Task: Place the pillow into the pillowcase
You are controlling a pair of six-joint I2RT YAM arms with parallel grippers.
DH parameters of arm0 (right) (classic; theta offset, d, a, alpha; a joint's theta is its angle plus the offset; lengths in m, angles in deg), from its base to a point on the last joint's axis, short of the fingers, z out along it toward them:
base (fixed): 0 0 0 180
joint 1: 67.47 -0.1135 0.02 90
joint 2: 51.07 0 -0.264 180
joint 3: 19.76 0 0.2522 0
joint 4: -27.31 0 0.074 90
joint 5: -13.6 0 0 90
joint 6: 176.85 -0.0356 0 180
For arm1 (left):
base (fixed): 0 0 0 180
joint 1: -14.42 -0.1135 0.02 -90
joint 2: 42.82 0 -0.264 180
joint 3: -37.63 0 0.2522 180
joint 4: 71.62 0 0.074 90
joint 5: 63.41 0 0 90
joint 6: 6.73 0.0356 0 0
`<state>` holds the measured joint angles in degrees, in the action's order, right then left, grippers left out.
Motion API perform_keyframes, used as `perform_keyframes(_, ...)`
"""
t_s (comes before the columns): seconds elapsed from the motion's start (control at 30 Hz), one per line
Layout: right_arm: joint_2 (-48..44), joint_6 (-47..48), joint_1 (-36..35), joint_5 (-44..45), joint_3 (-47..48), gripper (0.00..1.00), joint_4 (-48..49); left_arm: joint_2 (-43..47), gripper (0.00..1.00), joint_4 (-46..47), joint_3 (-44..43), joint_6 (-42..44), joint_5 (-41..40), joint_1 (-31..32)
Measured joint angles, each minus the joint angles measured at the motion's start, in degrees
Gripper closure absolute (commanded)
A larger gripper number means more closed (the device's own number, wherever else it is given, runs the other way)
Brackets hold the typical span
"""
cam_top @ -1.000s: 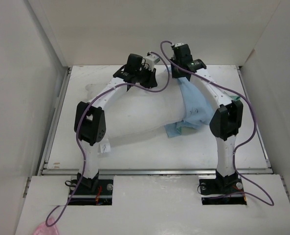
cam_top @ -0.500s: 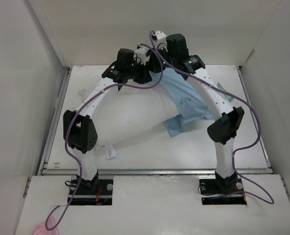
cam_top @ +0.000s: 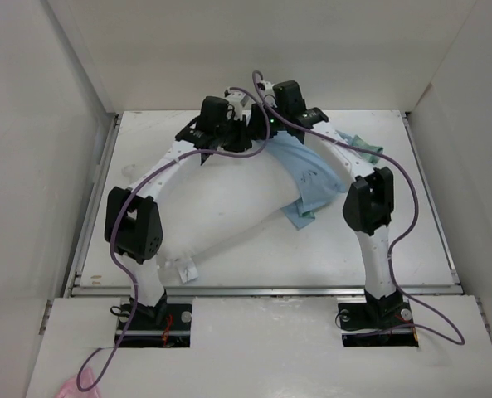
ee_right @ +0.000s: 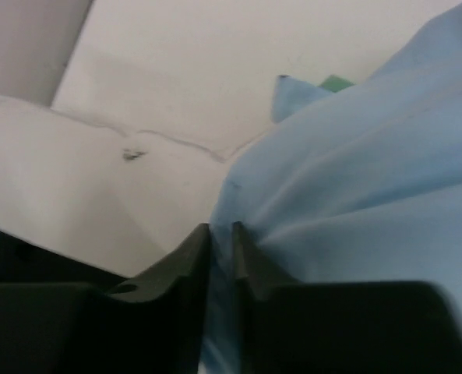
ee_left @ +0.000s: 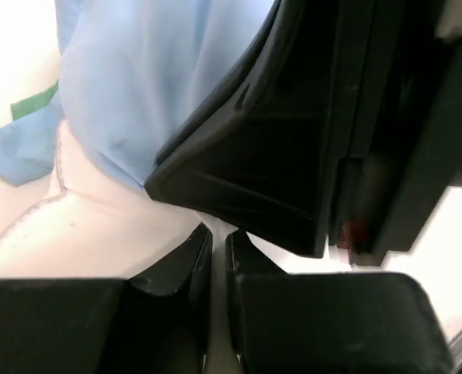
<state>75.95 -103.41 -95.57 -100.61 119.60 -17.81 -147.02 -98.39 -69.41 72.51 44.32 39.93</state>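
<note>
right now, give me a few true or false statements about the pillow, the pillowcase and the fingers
1. The right fingers pinch the light blue pillowcase. True.
2. The pillow is fully inside the pillowcase. False: most of it is uncovered.
3. The left fingers are spread wide. False: they are nearly touching.
4. A small tag shows at the pillow's near end. True.
</note>
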Motion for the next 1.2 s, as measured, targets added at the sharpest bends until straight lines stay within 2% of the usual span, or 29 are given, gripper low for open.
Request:
perform_keyframes(0.07,0.81,-0.35,-0.02,0.57,-1.29,0.54,0.31,-0.11,0.73,-1.51,0.81,-0.90,-1.20,0.09)
perform_keyframes(0.1,0.70,-0.02,0.07,1.44,-1.90,0.36,0.33,-0.15,0.59,-2.36,0.76,-1.03,-1.68,0.09)
perform_keyframes(0.17,-0.92,0.76,1.07,2.99,-3.21,0.23,0.31,-0.11,0.37,-3.98,0.20,-0.81,-2.14,-0.11)
perform_keyframes(0.2,-2.34,1.14,1.79,3.39,-4.17,0.17,0.13,-0.11,0.33,-4.09,-0.55,-0.33,-2.19,-0.15)
perform_keyframes(0.23,-4.09,1.29,2.60,3.34,-5.09,0.01,-0.22,-0.13,0.00,-3.96,-1.31,-0.04,-2.05,-0.15)
perform_keyframes(0.43,-19.56,1.79,6.08,1.60,-11.98,0.01,-3.06,1.46,0.00,-2.45,-4.31,3.58,-1.62,0.68)
perform_keyframes(0.6,-35.08,1.57,9.09,2.51,-21.77,0.01,-2.91,9.18,0.00,-4.07,0.61,8.07,-4.85,3.26)
perform_keyframes(0.73,-44.24,0.96,12.02,7.17,-31.47,0.01,-2.78,17.18,0.00,-5.33,7.39,11.87,-11.19,11.32)
perform_keyframes(0.87,-51.10,-0.15,12.37,9.53,-44.35,0.01,-2.62,21.38,0.00,-5.55,15.06,11.61,-16.87,20.50)
perform_keyframes(1.03,-57.51,-1.18,12.28,9.57,-59.87,0.01,-2.36,19.69,0.00,-8.07,22.53,6.58,-27.06,25.55)
perform_keyframes(1.2,-60.50,-1.68,12.28,9.55,-66.14,0.01,-1.79,13.60,0.00,-7.34,22.97,1.40,-38.62,27.71)
